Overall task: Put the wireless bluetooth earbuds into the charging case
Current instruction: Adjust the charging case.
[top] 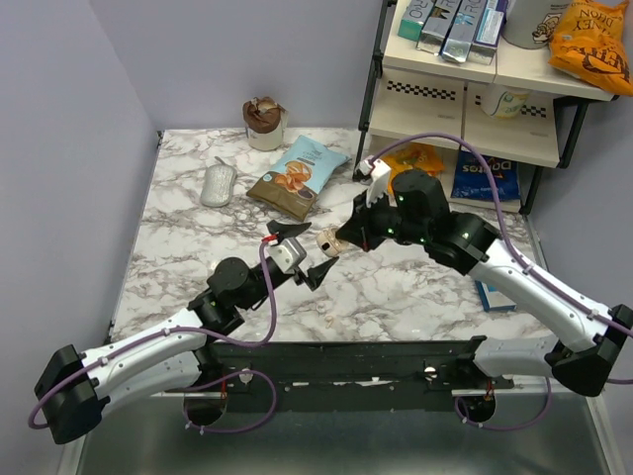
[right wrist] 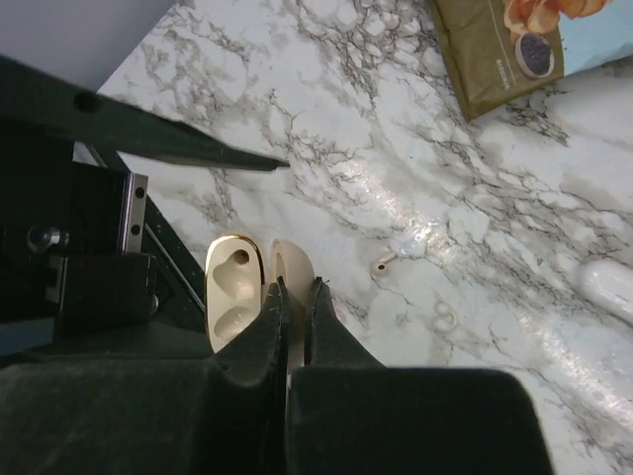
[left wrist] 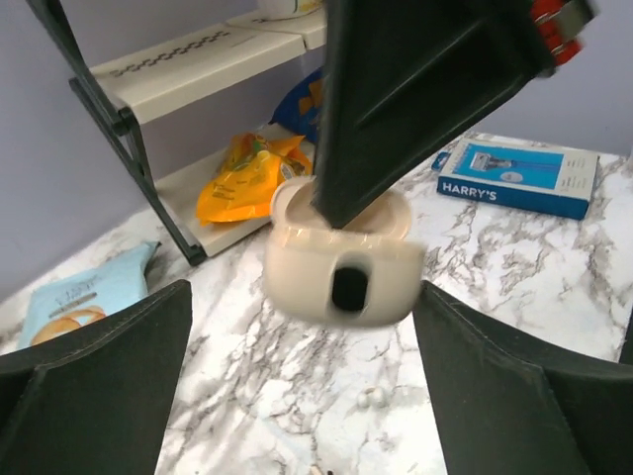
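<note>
Cream pebble-shaped plastic case, open and empty, pinched by right gripper; left gripper spread wide, empty; tiny cream earbuds uninserted on desk.

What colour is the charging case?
The case is cream, clearest in the right wrist view.

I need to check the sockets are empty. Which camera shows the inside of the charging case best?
Right wrist: the open charging case faces it, both sockets visible and seemingly empty, lid pinched by the right gripper. Left wrist shows only its blurred outer front; top external shows a tiny cream blob.
</note>
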Motion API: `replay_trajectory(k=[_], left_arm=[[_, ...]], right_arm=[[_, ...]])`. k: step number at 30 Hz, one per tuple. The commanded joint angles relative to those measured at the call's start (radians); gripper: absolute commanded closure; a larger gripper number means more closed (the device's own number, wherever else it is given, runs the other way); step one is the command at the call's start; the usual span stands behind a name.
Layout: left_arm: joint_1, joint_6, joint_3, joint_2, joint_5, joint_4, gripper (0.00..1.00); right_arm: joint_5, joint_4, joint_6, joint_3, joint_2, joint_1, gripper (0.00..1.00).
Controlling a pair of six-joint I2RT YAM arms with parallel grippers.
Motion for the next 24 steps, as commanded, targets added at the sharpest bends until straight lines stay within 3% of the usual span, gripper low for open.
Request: replay_trajectory(k=[1, 6, 8, 14, 17, 18, 19, 21, 24], left_arm=[[0.001, -0.024, 0.024, -0.012, -0.12, -0.02, 0.01], [0.001, -0.083, 0.1, 0.004, -0.177, -0.124, 0.01], [0.004, -0.108, 0.14, 0.014, -0.114, -0.23, 0.01], [0.044, -0.166, 0.203, 0.008, 0.367, -0.313, 0.01], [0.14, -0.232, 0.266, 0.077, 0.576, -0.362, 0.01], [0.168, -0.255, 0.28, 0.094, 0.745, -0.353, 0.01], [0.214, -0.286, 0.283, 0.126, 0.817, -0.314, 0.01], [0.228, -0.315, 0.301, 0.149, 0.9, -0.296, 0.02], [0.227, -0.305, 0.313, 0.169, 0.915, -0.303, 0.03]], right_arm=[[-0.006, -0.067, -0.087, 0.068, -0.061, 0.002, 0.99], [-0.019, -0.065, -0.143, 0.058, -0.095, 0.002, 0.99], [-0.026, -0.047, -0.192, 0.035, -0.127, 0.005, 0.99], [0.063, 0.053, -0.459, -0.12, -0.235, 0.069, 0.99], [0.048, 0.053, -0.502, -0.134, -0.278, 0.075, 0.99], [0.045, 0.05, -0.512, -0.134, -0.284, 0.075, 0.99], [0.036, 0.049, -0.518, -0.131, -0.293, 0.075, 0.99], [0.022, 0.041, -0.533, -0.117, -0.298, 0.075, 0.99], [0.049, 0.042, -0.527, -0.101, -0.293, 0.077, 0.99]])
